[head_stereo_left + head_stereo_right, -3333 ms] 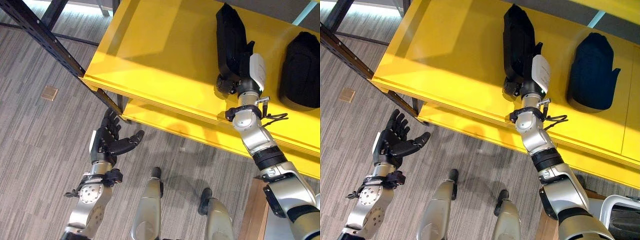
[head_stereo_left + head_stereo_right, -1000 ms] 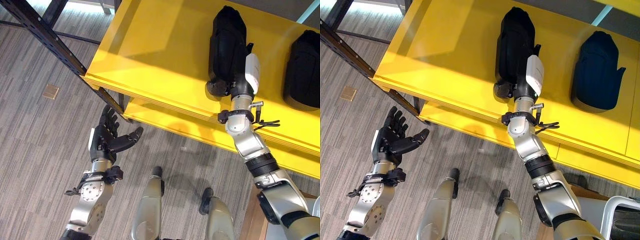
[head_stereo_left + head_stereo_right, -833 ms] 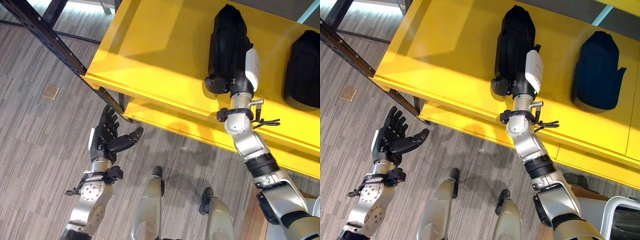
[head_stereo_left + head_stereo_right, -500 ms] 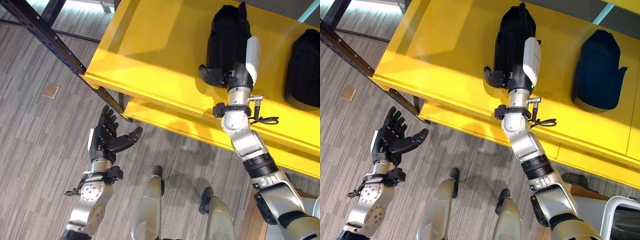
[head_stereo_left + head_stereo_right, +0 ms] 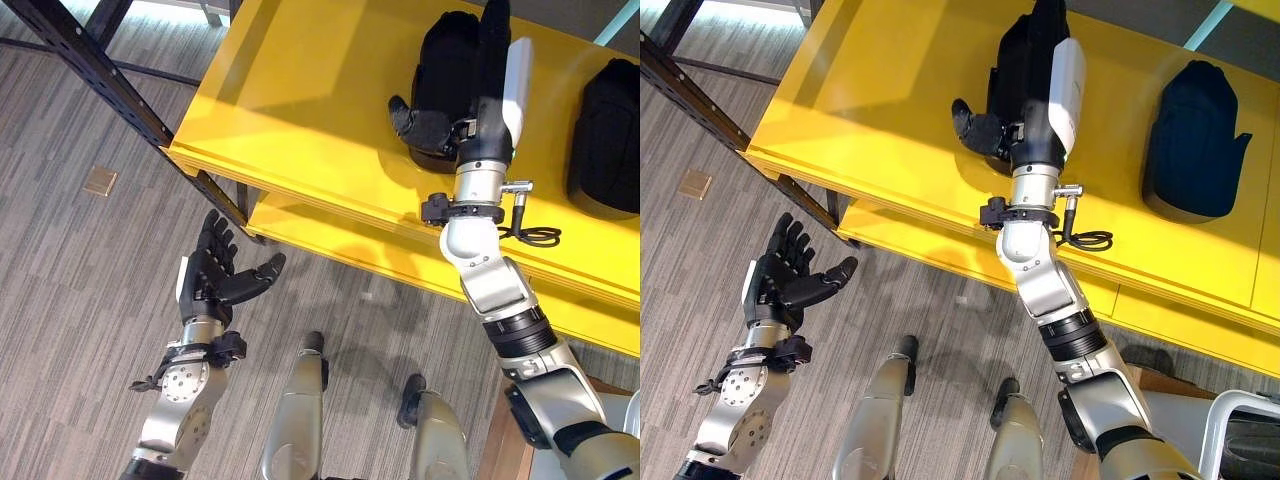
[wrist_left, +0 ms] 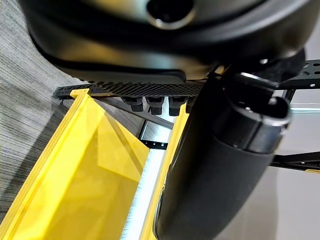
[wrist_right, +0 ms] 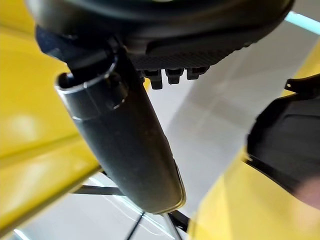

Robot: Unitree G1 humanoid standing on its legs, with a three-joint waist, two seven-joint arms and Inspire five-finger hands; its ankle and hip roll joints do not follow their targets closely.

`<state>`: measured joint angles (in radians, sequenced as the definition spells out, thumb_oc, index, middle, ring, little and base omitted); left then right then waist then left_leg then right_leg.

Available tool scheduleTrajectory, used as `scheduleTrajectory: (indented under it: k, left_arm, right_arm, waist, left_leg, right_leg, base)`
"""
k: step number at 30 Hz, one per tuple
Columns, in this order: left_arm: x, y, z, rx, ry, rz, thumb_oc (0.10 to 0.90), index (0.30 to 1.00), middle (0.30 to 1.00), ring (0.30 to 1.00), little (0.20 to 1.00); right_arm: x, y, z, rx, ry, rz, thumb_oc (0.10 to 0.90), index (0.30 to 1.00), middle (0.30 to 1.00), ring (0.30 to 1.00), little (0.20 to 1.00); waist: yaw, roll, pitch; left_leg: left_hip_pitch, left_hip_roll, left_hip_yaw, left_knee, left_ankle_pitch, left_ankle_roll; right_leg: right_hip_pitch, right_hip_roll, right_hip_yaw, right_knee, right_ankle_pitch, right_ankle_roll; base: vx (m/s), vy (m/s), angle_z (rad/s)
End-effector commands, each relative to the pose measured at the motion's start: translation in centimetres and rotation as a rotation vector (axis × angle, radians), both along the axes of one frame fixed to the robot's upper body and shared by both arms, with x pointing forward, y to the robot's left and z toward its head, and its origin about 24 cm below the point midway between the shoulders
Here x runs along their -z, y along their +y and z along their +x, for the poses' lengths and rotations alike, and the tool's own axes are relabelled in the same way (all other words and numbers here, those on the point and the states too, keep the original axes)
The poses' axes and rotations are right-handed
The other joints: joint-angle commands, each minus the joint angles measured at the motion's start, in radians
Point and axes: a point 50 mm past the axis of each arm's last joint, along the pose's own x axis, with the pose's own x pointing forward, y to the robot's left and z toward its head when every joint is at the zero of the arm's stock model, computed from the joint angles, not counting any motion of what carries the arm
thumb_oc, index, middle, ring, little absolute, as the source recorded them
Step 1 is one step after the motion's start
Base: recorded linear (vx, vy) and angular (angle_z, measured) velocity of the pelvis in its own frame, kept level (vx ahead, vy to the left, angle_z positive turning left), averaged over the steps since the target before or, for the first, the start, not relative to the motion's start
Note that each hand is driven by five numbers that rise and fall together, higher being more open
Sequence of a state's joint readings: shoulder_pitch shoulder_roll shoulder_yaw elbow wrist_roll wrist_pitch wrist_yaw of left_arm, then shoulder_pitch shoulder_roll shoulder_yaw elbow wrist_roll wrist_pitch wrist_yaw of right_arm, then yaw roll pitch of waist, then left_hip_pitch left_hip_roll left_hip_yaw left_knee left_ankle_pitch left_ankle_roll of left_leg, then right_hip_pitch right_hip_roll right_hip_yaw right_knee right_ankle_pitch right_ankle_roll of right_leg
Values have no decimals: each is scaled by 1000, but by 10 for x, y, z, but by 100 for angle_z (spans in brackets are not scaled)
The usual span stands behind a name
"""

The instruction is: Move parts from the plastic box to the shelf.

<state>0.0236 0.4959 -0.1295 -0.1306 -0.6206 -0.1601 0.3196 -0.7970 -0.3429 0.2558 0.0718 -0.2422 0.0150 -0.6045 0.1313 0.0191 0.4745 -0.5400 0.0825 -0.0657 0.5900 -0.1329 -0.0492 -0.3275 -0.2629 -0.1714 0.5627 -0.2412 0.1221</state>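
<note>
The right hand [image 5: 478, 95] is raised over the yellow shelf board [image 5: 320, 110] with straight fingers and the thumb spread to the side, holding nothing; it is above the black moulded plastic part [image 5: 445, 75], which lies on the board. A second black moulded part [image 5: 605, 135] lies further right (well apart). The left hand [image 5: 212, 280] hangs low over the grey striped carpet floor [image 5: 70, 290], open and empty, below the shelf edge.
</note>
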Motion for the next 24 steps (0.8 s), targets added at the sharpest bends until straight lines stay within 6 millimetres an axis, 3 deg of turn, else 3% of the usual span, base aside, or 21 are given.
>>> scheduleTrajectory:
  k: [1, 11, 24]
  left_arm:
    - [-48, -11, -8, 66, -260, 34, 900, 1000, 1000, 1000, 1000]
    - [-46, -5, -7, 82, -248, 52, 900, 1000, 1000, 1000, 1000]
    - [-45, 3, -13, 78, -241, 53, 900, 1000, 1000, 1000, 1000]
  right_arm:
    - [-68, 6, -30, -54, -344, 33, 900, 1000, 1000, 1000, 1000]
    - [-76, -8, -19, 6, -267, -213, 900, 1000, 1000, 1000, 1000]
    - [-92, -51, -22, 161, -197, -506, 900, 1000, 1000, 1000, 1000]
  waist:
    - [-8, -17, -89]
    - [-8, -33, -95]
    - [-27, -65, -99]
  left_leg:
    - [35, 117, -5, -25, -17, -25]
    - [49, 124, -3, -37, -10, -33]
    - [78, 144, 3, -57, -3, -44]
  right_leg:
    - [63, -15, 52, 5, -16, -12]
    - [66, -12, 54, 6, -16, -14]
    - [81, -7, 53, -5, -13, -13]
  base:
    - [0, 0, 0]
    - [0, 0, 0]
    - [1, -7, -2]
